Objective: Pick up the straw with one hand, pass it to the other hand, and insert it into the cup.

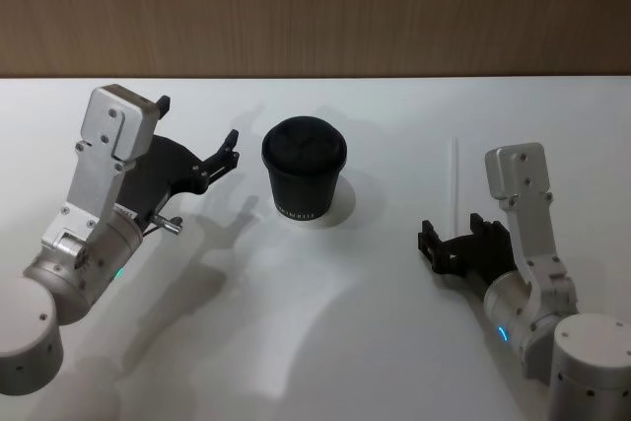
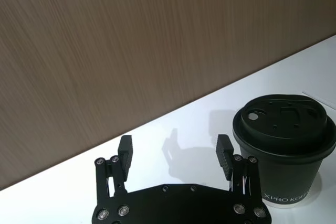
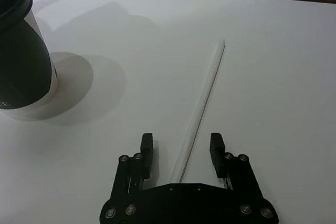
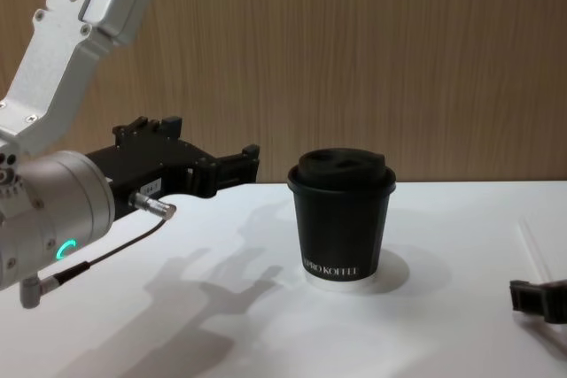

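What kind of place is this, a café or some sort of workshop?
Likely a robot test bench, not a café: a white table by a wood-panel wall, one lidded cup and a straw, with the left gripper and right gripper reaching in.

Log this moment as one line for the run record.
phase: pre-grasp | right pincer: open, straddling near end of straw | straw: flat on table, ungripped | left pincer: open, raised left of cup | cup: upright, lidded

White tabletop [image 1: 325,362] spreads smooth and bare-looking up front, soft grey shadows [image 1: 197,293] lying across it; behind its far edge runs a brown wood-grain wall panel [image 1: 315,7].
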